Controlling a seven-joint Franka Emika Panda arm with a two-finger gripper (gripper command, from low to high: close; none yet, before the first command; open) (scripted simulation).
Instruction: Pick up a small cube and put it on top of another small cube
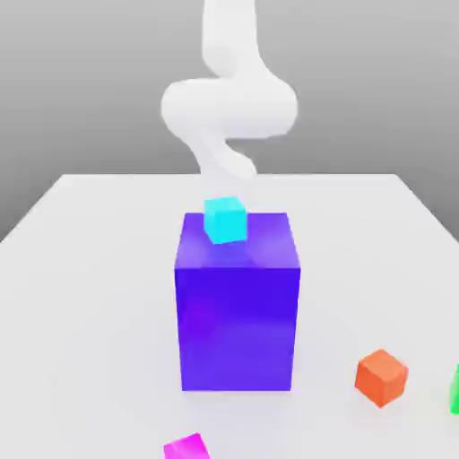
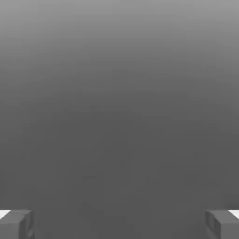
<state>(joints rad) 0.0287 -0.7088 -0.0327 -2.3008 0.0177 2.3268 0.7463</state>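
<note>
Reaching for the pink cube [image 1: 186, 446] at the exterior view's bottom edge means clearing the tall blue block [image 1: 237, 309] mid-frame; a low sweep could probably knock off its cyan cube [image 1: 224, 220]. The claw [image 2: 119, 224] hangs spread wide, holding nothing.

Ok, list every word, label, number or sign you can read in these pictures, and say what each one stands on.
There is none to read.
The big blue-violet block: plain faces, no marking.
The small cyan cube on top of it: plain.
The small orange cube: plain.
The small magenta-pink cube at the exterior view's lower edge: plain.
The white table and the arm: no label or brand.
The fingers in the hand view: bare grey.
</note>
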